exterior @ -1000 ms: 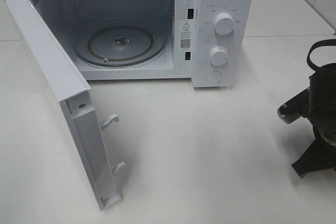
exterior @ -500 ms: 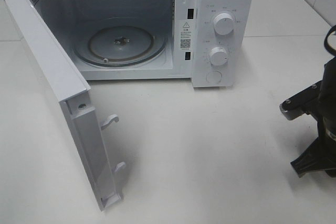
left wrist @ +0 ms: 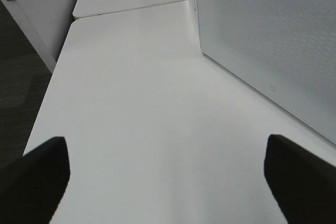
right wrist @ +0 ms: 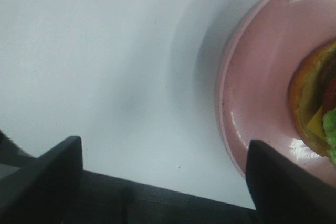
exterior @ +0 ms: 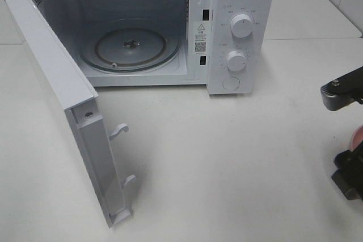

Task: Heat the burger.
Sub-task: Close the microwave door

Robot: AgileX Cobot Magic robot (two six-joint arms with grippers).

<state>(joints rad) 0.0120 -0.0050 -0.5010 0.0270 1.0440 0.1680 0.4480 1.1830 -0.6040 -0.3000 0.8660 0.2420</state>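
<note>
The burger (right wrist: pixel 315 103) shows only at the edge of the right wrist view: a golden-brown bun with yellow cheese and green lettuce on a round pink plate (right wrist: pixel 257 93). My right gripper (right wrist: pixel 163 179) is open just short of the plate, one finger (right wrist: pixel 286 182) near its rim and nothing between the jaws. In the high view this gripper (exterior: pixel 336 137) sits at the right edge, with a sliver of the pink plate (exterior: pixel 358 136) between its fingers. The left gripper (left wrist: pixel 168 182) is open over bare table beside the microwave door and is out of the high view.
A white microwave (exterior: pixel 238 4) stands at the back with a glass turntable (exterior: pixel 130 46) inside. Its door (exterior: pixel 68 106) is swung wide to the left, latch hooks pointing right. The door's mesh panel (left wrist: pixel 273 35) fills one side of the left wrist view.
The right gripper has kept its fingers wide and shifted right, toward the edge of the high view. A pink plate rim now shows between them. The microwave has not moved.
</note>
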